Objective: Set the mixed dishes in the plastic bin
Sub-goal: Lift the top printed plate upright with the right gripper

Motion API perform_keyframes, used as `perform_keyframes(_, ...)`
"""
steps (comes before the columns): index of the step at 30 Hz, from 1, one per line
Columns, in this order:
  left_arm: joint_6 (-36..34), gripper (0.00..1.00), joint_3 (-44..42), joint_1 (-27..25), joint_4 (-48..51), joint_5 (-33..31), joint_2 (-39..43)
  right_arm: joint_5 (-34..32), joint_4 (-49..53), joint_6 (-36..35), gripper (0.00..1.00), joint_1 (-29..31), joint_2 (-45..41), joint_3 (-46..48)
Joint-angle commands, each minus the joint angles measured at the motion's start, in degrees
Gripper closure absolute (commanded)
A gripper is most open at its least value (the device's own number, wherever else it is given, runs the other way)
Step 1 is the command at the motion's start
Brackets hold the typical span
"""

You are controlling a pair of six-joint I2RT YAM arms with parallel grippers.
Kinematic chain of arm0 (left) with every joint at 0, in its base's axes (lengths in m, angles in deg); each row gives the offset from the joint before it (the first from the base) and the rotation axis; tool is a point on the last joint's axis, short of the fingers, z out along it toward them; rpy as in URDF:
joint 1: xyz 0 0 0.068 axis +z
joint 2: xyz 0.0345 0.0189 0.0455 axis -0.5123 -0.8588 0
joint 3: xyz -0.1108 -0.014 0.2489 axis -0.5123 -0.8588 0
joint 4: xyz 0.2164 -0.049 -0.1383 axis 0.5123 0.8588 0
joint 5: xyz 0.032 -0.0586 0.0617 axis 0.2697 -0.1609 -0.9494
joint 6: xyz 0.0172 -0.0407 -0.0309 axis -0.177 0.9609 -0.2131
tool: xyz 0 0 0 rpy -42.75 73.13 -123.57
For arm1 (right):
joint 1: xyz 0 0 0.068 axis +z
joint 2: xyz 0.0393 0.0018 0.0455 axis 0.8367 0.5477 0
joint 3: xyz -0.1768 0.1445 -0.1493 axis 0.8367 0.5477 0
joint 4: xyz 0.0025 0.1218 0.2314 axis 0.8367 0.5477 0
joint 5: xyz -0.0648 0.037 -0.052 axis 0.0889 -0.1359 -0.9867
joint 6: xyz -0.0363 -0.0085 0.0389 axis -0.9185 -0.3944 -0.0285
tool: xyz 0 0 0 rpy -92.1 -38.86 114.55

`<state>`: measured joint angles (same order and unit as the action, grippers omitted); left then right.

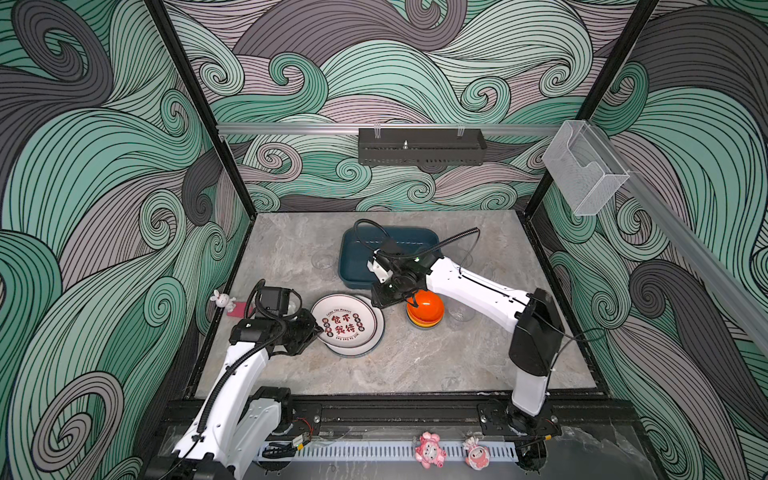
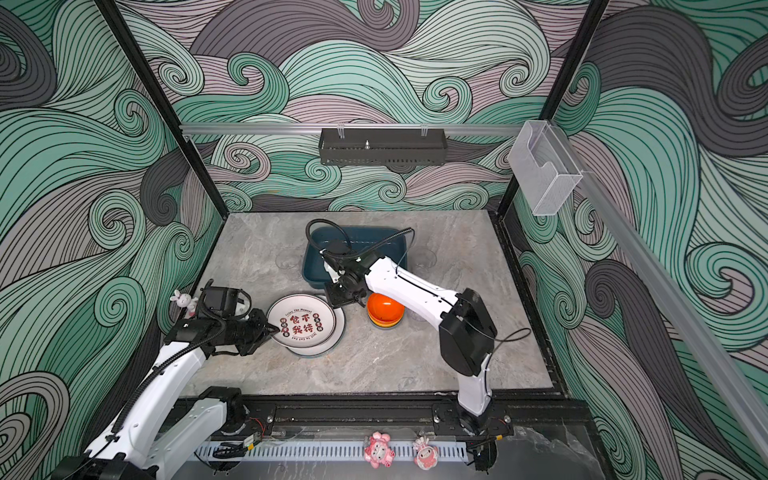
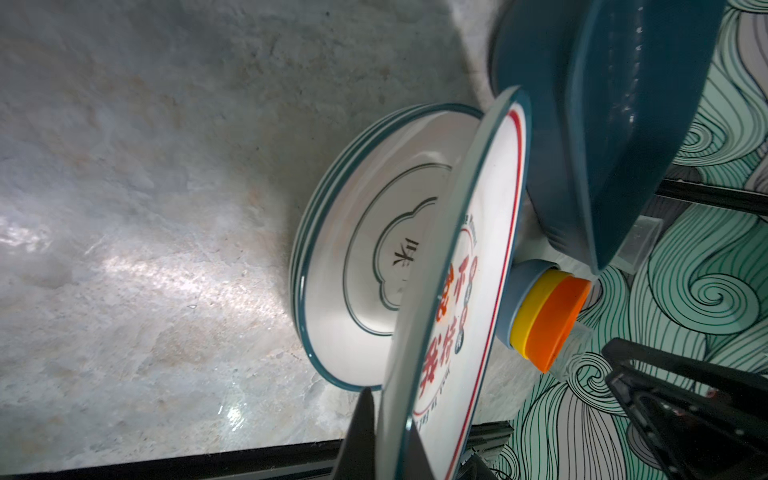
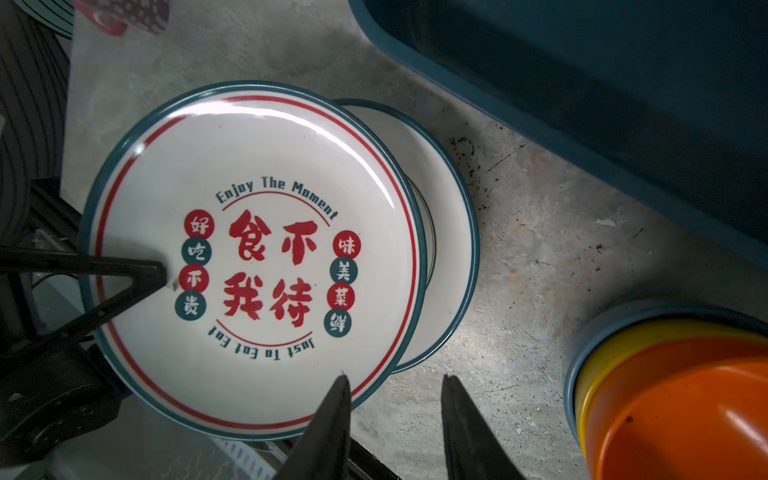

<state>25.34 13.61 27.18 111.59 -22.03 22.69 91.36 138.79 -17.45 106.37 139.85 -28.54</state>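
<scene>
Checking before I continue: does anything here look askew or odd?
The round white plate with red characters is tilted off the white plate stack beneath, its rim pinched in the left pincer. The stacked bowls, orange on top, stand upright.

Marble table (image 1: 415,365): bin (image 1: 345,266), plates (image 1: 365,348), bowls (image 1: 424,309)

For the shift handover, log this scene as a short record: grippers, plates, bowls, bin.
Left gripper: shut on rim of round white plate with red characters
That plate: tilted above a second white plate
Right gripper: open, empty, beside the plates above the grey table
Stacked bowls, orange on top: upright on table
Dark teal plastic bin: no dishes visible; partly hidden by right arm
</scene>
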Motion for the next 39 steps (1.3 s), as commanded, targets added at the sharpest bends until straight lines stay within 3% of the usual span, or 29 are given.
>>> perform_keyframes(1, 0.99, 1.00, 3.75, -0.39, -2.10, 3.55, 1.81, 4.23, -3.93, 2.42, 0.58, -2.86, -4.30, 4.79)
perform_keyframes(11, 6.32, 1.00, 6.98, -1.59, -12.09, 8.60, 1.35, 19.89, -23.90, 12.50, 0.50, -12.55, -15.01, 21.51)
perform_keyframes(17, 8.34, 1.00, 8.13, -4.85, -16.60, 7.98, -0.58, 24.68, -32.48, 17.20, 0.49, -14.71, -16.73, 25.32)
perform_keyframes(22, 8.87, 1.00, 9.23, -7.89, -18.41, 6.37, -2.46, 27.34, -38.75, 21.67, 0.50, -15.92, -16.66, 27.38)
perform_keyframes(39, 7.94, 1.00, 10.35, -8.31, -19.03, 3.59, -3.84, 27.65, -40.31, 23.86, 0.51, -21.45, -23.51, 32.06)
